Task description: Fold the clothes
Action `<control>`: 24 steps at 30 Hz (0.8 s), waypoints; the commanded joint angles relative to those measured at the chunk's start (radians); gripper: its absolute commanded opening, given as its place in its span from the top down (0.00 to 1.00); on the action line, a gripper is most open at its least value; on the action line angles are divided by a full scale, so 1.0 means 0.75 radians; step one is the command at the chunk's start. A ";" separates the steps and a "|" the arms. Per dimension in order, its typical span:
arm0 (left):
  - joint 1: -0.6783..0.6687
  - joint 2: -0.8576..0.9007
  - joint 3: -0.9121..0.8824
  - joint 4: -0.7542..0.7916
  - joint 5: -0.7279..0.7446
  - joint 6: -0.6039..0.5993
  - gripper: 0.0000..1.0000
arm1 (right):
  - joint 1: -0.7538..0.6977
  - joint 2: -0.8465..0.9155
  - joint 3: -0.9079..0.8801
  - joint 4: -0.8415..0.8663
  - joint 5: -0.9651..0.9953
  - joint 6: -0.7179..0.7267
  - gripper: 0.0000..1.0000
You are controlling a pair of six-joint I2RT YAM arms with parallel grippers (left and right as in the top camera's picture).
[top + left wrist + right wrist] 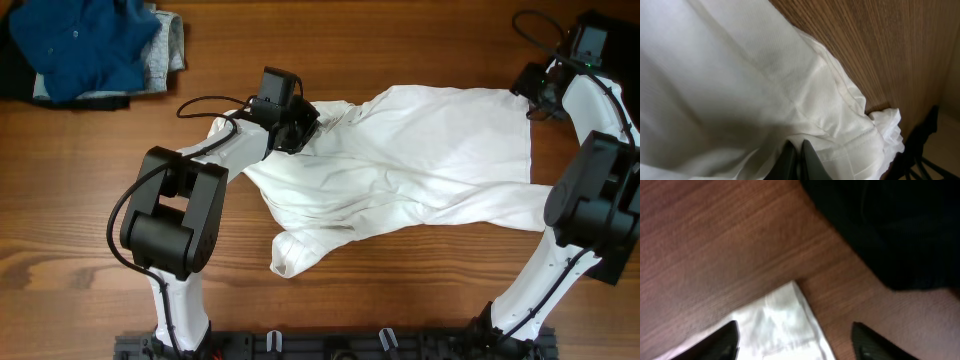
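Note:
The white T-shirt (410, 160) lies rumpled across the middle of the wooden table, no lettering showing. My left gripper (296, 128) is at its upper left edge, shut on a fold of the white fabric (790, 115), with its fingertips (799, 150) pressed together into the cloth. My right gripper (540, 92) is open at the shirt's upper right corner. That corner (785, 315) lies flat on the wood between its spread fingers (795, 335), not gripped.
A pile of blue (85, 45), grey (165, 45) and black garments sits at the table's back left. A dark shape (890, 225) fills the upper right of the right wrist view. Black cables trail near both arms.

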 commanded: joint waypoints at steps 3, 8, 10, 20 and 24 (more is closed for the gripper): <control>0.004 0.020 0.010 -0.005 0.012 -0.013 0.96 | 0.020 0.078 0.033 0.065 0.037 -0.059 0.38; 0.004 0.020 0.010 -0.005 0.011 -0.013 0.96 | 0.047 0.112 0.033 0.107 0.037 -0.086 0.43; 0.004 0.020 0.010 -0.005 0.012 -0.013 0.96 | 0.059 0.123 0.033 0.123 0.038 -0.094 0.44; 0.004 0.020 0.010 -0.005 0.012 -0.012 0.96 | 0.073 0.175 0.033 0.134 0.069 -0.084 0.58; 0.004 0.020 0.010 -0.002 0.026 -0.005 0.96 | 0.074 0.175 0.033 0.143 0.083 -0.059 0.79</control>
